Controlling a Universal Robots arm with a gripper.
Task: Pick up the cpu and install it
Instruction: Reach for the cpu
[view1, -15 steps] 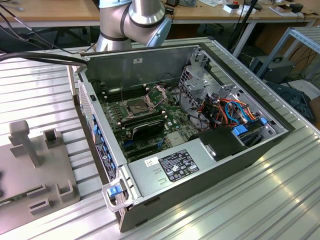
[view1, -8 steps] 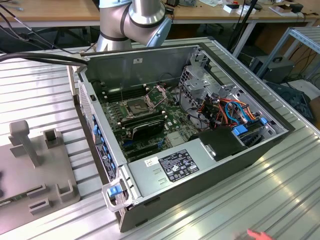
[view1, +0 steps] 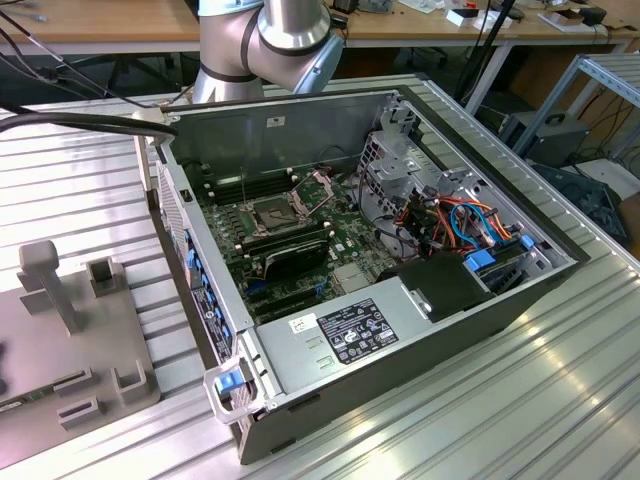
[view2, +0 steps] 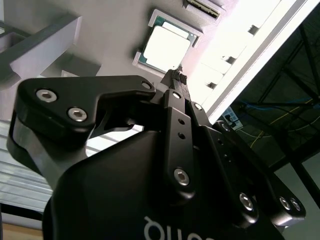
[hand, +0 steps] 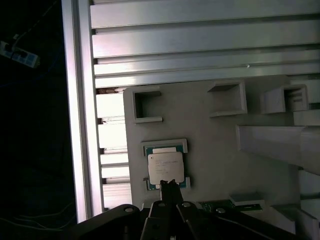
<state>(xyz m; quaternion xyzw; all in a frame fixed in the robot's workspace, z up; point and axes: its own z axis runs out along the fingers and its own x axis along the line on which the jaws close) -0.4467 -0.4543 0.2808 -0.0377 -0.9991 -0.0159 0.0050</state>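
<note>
The ribbed silver metal counter carries a big open grey computer case and a flat grey holder plate. The black end effector, fingers together, hangs by the edge of the small silver square cpu, which lies in its pocket on the plate.

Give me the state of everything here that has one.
cpu, resting flat in the grey plate's recess, not gripped.
gripper, shut, empty, tips close to the cpu's edge.
computer case, on its side, open.
cpu socket, frame raised, apparently empty.
</note>
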